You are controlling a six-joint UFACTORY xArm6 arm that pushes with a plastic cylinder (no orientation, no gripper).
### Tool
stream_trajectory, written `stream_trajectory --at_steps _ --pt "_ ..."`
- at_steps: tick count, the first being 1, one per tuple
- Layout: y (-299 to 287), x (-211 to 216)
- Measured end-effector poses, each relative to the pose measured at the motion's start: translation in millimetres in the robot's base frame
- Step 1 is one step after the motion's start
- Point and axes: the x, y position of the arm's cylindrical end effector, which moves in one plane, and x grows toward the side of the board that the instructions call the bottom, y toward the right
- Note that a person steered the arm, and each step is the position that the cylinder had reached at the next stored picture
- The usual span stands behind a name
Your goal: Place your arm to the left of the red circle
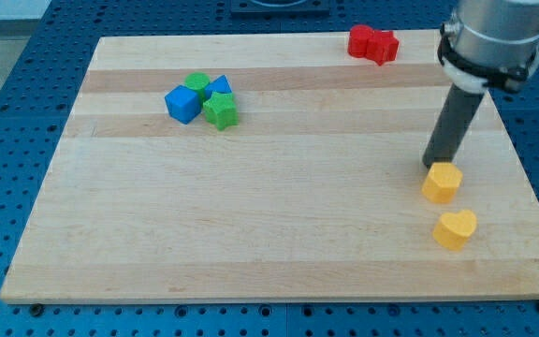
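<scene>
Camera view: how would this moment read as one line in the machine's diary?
tip: touching upper yellow block | red blocks: far off, top of board | move left of red: not yet done

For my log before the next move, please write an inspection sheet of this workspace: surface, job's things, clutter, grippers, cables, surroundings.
Surface: wooden board, pale with darker stripes, lying flat.
Job's things: two red blocks touching each other at the view's top edge; shapes unclear, so I cannot tell which one is the red circle.
Clutter: blue cube, blue block, green block and green star-like block clustered at upper left; yellow block and yellow heart at lower right.
Grippers: none; my tip sits at the yellow block's upper-left side, far from the red blocks.
Cables: nothing seen.
Surroundings: blue perforated table around the board.
</scene>
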Motion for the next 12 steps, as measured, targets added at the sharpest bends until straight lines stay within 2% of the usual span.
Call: stream_trajectory --at_steps 3,4,5,6,7,9,10,11,12 --pt "0.0 46.5" --pt "0.0 38.4" --pt "0.0 -13.7" --pt "-0.1 -39.2" --pt "-6.9 -39.2" --pt "-78.3 -55.4" --pt "-104.0 -89.7" --pt "-106.5 -165.9" --pt "-145.2 -226.0"
